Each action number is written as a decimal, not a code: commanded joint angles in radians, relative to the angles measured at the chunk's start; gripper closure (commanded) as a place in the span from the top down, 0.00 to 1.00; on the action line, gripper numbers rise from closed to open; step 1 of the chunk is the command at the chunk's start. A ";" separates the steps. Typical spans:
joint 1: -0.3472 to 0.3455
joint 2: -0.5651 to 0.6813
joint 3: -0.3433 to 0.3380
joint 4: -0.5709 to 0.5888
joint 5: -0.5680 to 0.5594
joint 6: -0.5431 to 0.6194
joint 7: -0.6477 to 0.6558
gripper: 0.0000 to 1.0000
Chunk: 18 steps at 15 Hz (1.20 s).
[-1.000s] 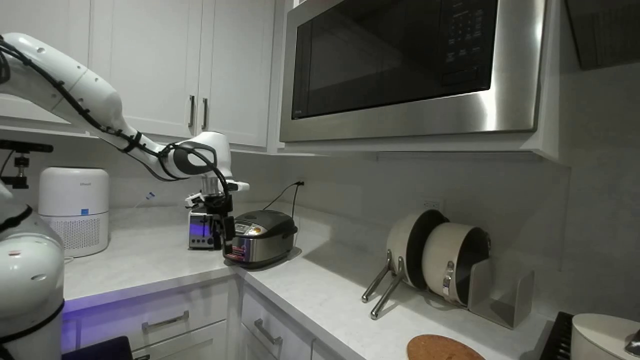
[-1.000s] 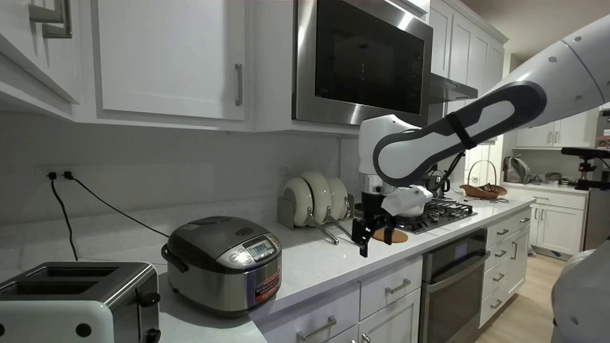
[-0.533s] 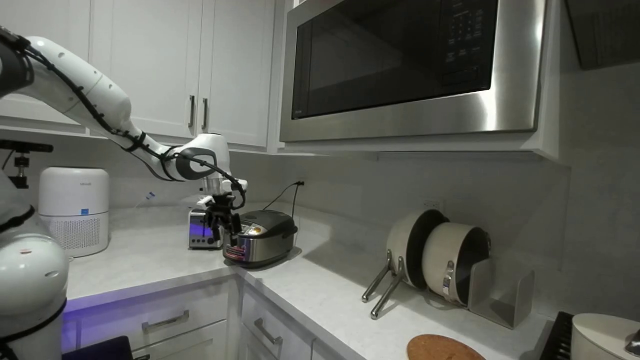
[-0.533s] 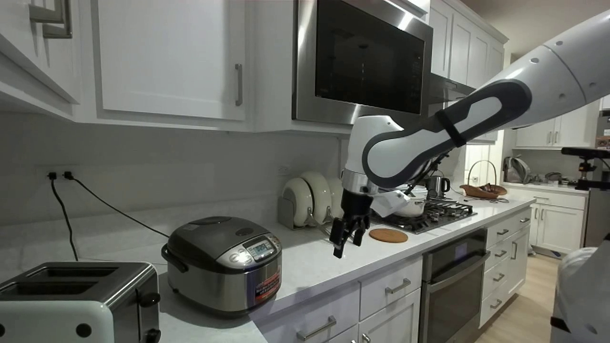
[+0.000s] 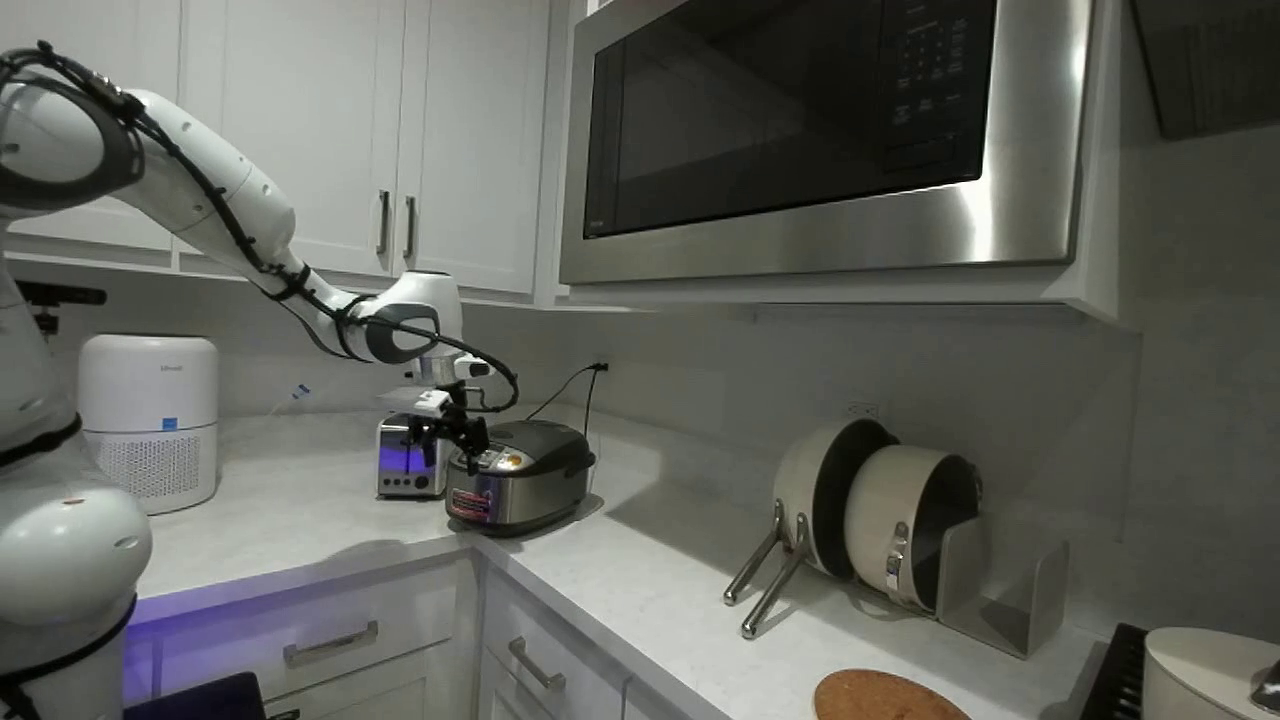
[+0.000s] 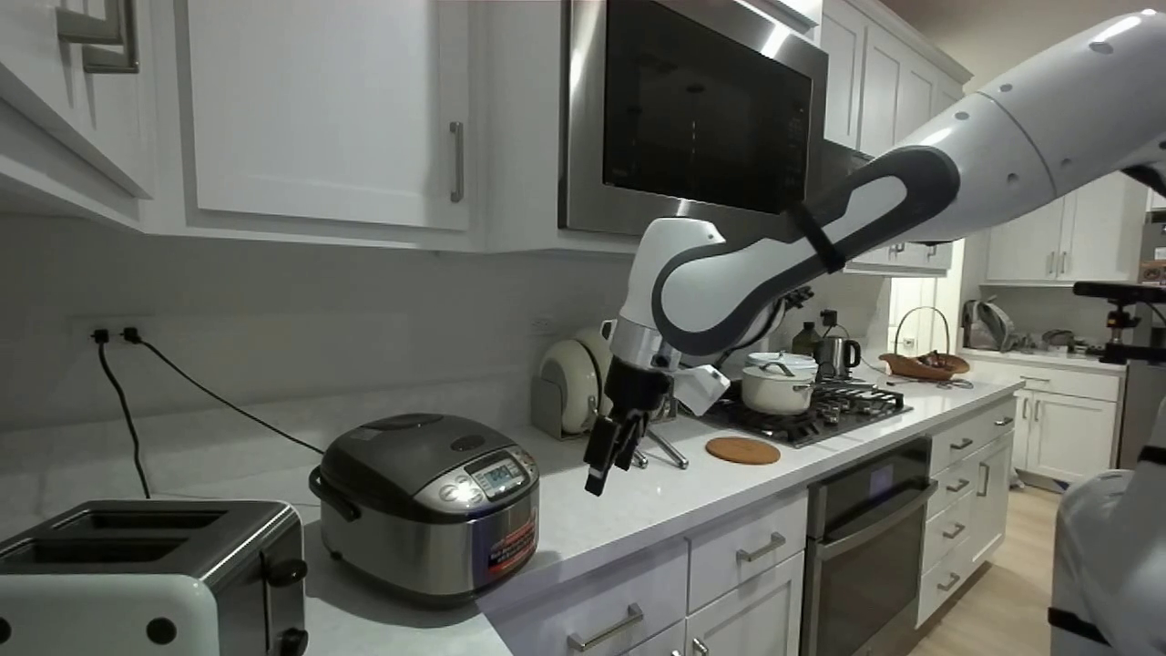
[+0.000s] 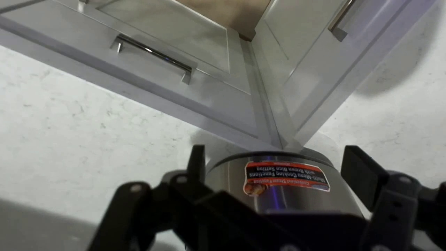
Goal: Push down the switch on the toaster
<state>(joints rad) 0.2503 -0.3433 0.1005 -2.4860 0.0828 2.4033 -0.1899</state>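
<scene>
Gripper (image 7: 277, 162) hung spread, holding nothing. Toaster (image 6: 146, 588) stood back from the front edge of the counter (image 5: 280, 500). Switch (image 6: 286, 572), probably the upper knob, called for joined fingertips (image 7: 364, 176) pressing straight down.

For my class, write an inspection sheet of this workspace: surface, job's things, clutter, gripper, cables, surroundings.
Surface: white veined countertop, turning a corner.
Job's things: boxy white-sided steel toaster with black knobs on its end; untouched.
Clutter: steel and black rice cooker beside the toaster; round brown mat; round cream pans.
Grippers: black two-fingered gripper, open, holding nothing.
Cables: two black cords plugged into the pale wall; black cable along the white arm.
Surroundings: white cabinets, stainless-steel microwave.
</scene>
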 commanded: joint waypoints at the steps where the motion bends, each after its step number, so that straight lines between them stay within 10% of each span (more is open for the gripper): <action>1: 0.025 0.070 0.002 0.075 0.032 0.020 -0.081 1.00; 18: 0.082 0.274 0.076 0.350 0.265 0.019 -0.457 1.00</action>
<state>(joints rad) 0.3350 -0.1032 0.1566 -2.1899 0.3028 2.4301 -0.5917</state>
